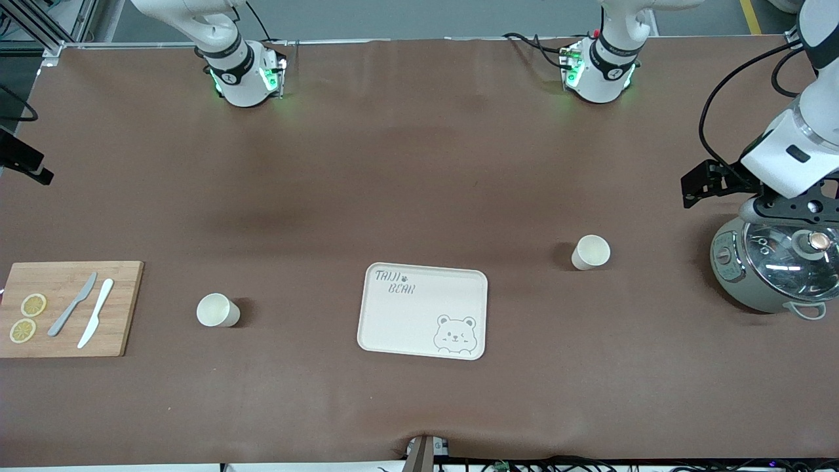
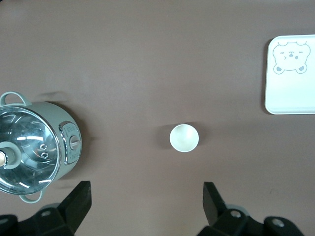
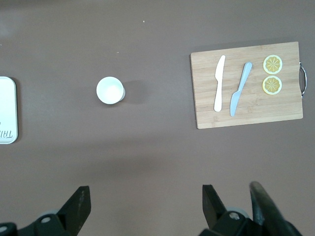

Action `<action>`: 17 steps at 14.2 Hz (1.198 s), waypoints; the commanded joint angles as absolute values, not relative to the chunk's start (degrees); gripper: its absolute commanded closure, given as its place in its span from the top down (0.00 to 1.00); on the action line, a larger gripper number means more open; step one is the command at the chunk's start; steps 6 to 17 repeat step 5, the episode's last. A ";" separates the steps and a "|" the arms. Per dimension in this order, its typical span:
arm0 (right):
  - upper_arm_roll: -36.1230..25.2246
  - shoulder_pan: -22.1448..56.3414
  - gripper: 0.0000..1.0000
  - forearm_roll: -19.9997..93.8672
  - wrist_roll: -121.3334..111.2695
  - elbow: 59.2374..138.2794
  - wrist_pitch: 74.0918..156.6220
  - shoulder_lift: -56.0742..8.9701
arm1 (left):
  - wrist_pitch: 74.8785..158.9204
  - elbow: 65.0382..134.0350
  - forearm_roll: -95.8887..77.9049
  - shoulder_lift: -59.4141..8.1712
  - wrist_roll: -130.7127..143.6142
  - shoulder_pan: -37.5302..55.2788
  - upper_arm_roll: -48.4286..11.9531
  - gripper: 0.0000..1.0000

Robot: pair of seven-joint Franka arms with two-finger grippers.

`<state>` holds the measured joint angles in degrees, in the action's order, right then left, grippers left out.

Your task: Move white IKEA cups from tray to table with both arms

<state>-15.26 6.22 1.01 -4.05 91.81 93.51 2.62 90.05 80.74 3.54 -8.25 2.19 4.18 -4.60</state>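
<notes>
Two cream-white cups stand upright on the brown table, one on each side of the bear-printed tray. One cup stands toward the left arm's end, between the tray and a pot. My left gripper hangs open and empty high over the table beside this cup; in the front view it is over the pot. The other cup stands toward the right arm's end, between the tray and a cutting board. My right gripper hangs open and empty high over the table near this cup.
A grey-green pot with a glass lid stands at the left arm's end of the table. A wooden cutting board with two knives and two lemon slices lies at the right arm's end. Both arm bases stand along the table's edge farthest from the front camera.
</notes>
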 commanded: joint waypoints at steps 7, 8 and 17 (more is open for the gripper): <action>-14.94 5.71 1.00 1.23 -3.43 90.97 92.46 2.81 | 89.65 80.24 3.78 -7.82 1.85 4.31 -4.57 1.00; -14.94 5.71 1.00 1.23 -3.43 90.97 92.46 2.81 | 89.65 80.24 3.78 -7.82 1.85 4.31 -4.57 1.00; -14.94 5.71 1.00 1.23 -3.43 90.97 92.46 2.81 | 89.65 80.24 3.78 -7.82 1.85 4.31 -4.57 1.00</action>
